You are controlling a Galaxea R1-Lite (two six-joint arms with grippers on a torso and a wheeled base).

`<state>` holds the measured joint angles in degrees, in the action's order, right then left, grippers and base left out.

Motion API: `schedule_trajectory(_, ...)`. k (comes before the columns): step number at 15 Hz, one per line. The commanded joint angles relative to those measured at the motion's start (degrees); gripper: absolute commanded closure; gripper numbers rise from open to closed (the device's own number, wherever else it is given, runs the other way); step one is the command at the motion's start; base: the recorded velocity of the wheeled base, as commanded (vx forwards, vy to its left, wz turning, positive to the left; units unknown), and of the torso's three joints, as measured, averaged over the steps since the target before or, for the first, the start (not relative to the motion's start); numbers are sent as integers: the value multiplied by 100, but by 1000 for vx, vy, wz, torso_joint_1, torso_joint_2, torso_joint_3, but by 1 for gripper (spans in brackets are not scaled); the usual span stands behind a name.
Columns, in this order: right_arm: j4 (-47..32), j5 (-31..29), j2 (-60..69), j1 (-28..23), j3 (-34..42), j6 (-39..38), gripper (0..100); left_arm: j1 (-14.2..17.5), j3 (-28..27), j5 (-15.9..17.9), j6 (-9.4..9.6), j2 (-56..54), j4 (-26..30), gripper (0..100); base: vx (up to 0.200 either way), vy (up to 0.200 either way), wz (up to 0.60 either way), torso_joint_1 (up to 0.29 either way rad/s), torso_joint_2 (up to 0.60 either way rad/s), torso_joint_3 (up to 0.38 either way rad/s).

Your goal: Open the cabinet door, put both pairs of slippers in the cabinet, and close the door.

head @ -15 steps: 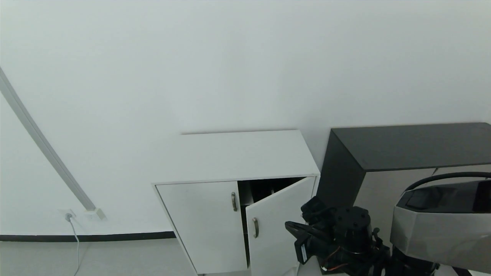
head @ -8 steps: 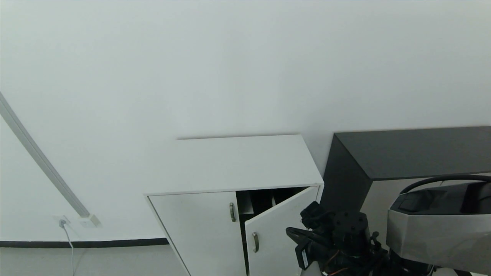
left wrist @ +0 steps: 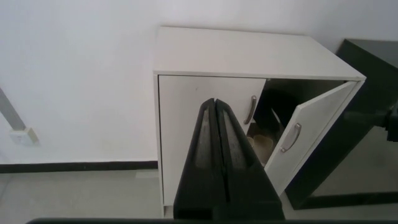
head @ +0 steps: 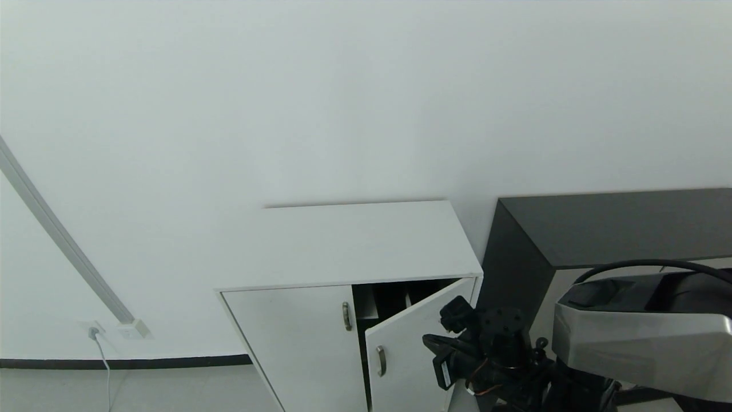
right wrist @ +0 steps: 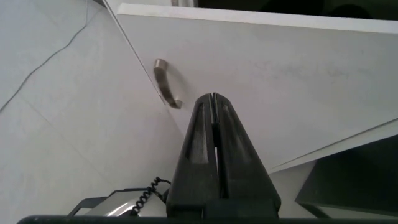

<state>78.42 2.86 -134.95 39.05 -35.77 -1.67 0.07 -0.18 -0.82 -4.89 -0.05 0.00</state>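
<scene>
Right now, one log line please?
right door ajar | left door shut | right tool shut, by right door | left tool shut

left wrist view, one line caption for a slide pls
Shut left gripper facing the white cabinet, its right door ajar.

Bright, even, diffuse light is seen in all views, and the wall (head: 343,114) is rendered very pale. A soft shadow is cast on it along the back edge of the cabinet (head: 354,240) and beside the black table (head: 617,229). The interior behind the ajar door (head: 412,343) is left dark. A dull sheen is carried by the table's side panel. The left gripper (left wrist: 215,102) and right gripper (right wrist: 213,96) are shown as dark, underlit shapes. A small highlight is caught on the handle (right wrist: 166,84).
</scene>
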Motion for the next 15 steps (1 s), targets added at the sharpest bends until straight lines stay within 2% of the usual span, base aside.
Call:
schedule_trajectory(1,-257,-5,-234,-81,-414,-18,100,1,1,-6,-3,5,0,100,0,0,0,0,0,0)
schedule_trajectory(8,-1646,-40,-163,-257,-1723,-35,100,1,1,-6,-3,5,0,100,0,0,0,0,0,0)
schedule_trajectory(15,-2455,-40,-172,-310,-2417,-26,100,1,1,-6,-12,5,0,100,0,0,0,0,0,0)
